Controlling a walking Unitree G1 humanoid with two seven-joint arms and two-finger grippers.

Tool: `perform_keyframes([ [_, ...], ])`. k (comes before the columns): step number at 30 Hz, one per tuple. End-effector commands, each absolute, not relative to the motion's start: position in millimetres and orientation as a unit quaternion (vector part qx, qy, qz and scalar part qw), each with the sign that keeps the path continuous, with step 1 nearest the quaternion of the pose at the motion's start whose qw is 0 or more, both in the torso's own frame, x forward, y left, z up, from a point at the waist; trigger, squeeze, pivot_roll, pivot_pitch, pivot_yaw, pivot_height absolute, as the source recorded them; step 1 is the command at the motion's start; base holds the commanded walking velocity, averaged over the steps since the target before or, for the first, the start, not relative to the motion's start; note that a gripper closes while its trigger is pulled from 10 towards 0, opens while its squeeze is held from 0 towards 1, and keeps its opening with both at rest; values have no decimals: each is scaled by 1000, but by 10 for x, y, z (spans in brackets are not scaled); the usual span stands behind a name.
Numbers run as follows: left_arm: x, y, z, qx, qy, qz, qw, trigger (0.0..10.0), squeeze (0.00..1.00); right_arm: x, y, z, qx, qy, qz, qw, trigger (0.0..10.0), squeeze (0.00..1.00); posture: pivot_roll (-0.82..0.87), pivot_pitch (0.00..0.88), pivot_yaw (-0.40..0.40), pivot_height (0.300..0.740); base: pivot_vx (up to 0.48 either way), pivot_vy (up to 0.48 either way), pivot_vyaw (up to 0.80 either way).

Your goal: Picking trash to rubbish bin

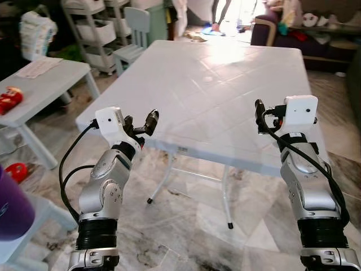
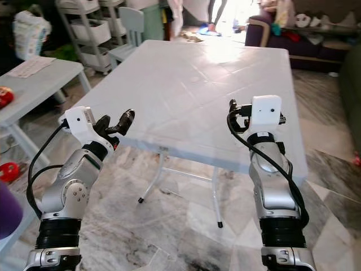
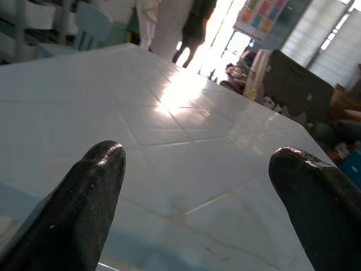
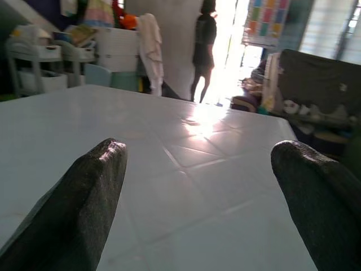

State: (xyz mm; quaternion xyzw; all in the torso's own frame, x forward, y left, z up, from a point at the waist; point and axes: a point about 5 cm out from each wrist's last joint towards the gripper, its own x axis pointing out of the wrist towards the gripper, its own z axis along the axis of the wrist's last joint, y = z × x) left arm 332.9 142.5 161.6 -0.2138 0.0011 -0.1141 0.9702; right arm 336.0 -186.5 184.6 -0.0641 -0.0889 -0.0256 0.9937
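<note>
Your left gripper point(image 1: 141, 125) hangs at the near left corner of the white folding table point(image 1: 214, 84), and your right gripper point(image 1: 260, 117) sits over the near right edge. Both point across the tabletop toward the far end, fingers point(image 3: 93, 192) spread wide with nothing between them. You can't make out any trash on the table, and no rubbish bin is identifiable, so its direction and long axis can't be told. A person point(image 4: 203, 48) stands backlit in the bright doorway beyond, detail washed out by glare. To your left a smaller table point(image 1: 45, 84) carries a red item point(image 1: 10, 99), too small to identify. A purple object point(image 1: 12, 206) is cut off at the frame's edge.
</note>
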Motion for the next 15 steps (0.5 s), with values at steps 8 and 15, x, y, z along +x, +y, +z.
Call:
perform_keyframes([
  [8, 3337, 1428, 1619, -214, 3, -120, 969, 10000, 0, 3357, -1847, 1935, -68, -106, -21, 992, 10000, 0, -107, 0, 56, 740, 123, -30, 0],
  [15, 3334, 1427, 1617, -213, 3, -122, 969, 10000, 0, 3354, -1845, 1934, -68, -106, -21, 992, 10000, 0, -109, 0, 56, 740, 261, -304, 0],
])
